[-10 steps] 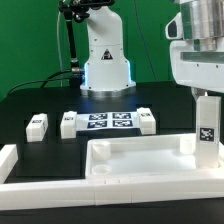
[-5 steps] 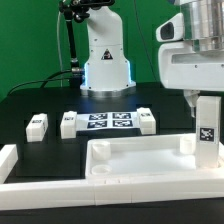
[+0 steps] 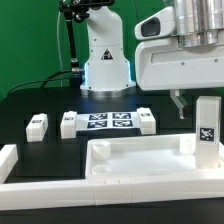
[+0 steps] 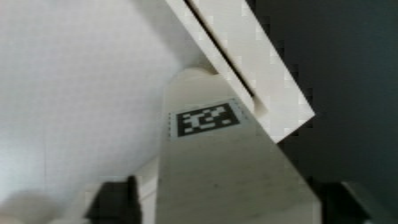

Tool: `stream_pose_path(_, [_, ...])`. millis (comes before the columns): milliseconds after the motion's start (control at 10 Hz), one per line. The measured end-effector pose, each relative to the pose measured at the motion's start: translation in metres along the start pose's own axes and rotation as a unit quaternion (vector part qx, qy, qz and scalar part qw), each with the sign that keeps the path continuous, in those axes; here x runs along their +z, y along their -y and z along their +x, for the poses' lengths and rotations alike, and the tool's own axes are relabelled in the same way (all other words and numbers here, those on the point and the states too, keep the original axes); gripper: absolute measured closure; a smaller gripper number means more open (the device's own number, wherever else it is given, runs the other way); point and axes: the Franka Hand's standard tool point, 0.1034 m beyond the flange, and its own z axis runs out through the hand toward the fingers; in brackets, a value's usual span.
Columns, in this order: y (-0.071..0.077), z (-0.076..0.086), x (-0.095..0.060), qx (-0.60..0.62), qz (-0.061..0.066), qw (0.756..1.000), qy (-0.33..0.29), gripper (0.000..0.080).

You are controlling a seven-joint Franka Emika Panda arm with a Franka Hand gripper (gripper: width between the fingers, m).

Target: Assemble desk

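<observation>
right in front of me a low white front border bar (image 3: pixel 60 198) runs along the near edge of the black table (image 3: pixel 50 146), and a side border bar (image 3: pixel 8 158) turns the corner on the exterior view's left. just behind the bar lies the desk's tabletop (image 3: pixel 140 168), a wide white tray lying flat with its raised rim upward.

at the tabletop's near corner on the exterior view's right an upright leg (image 3: pixel 207 130) stands straight, its black-and-white tag facing me. whether it sits in the corner socket i cannot tell. the gripper (image 4: pixel 221 203) hangs over this leg, its big white body filling the upper right of the exterior view. one of its dark fingers (image 3: pixel 178 104) shows just beside the leg's top. in the wrist view the tagged leg lies between the two fingers. the jaws stand fairly wide around it, but i cannot tell whether the pads press on its sides.

farther back on the table, the left loose leg (image 3: pixel 36 125) lies alone. the middle loose leg (image 3: pixel 68 123) and the right loose leg (image 3: pixel 146 121) lie at either end of the marker board (image 3: pixel 108 122).

behind them stands the arm's white base (image 3: pixel 105 58) against a green backdrop (image 3: pixel 30 40).
</observation>
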Motion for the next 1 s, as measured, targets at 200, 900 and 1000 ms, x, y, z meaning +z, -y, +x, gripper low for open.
stream_pose_path(200, [0.0002, 0.0000, 0.0000, 0.076, 0.001, 0.997, 0.001, 0.0510])
stream_pose_path(900, [0.0019, -0.0027, 0.0010, 0.492, 0.015, 0.870, 0.024, 0.0509])
stream_pose_path(1000, [0.0022, -0.0024, 0.0013, 0.526, 0.019, 0.850, 0.031, 0.0509])
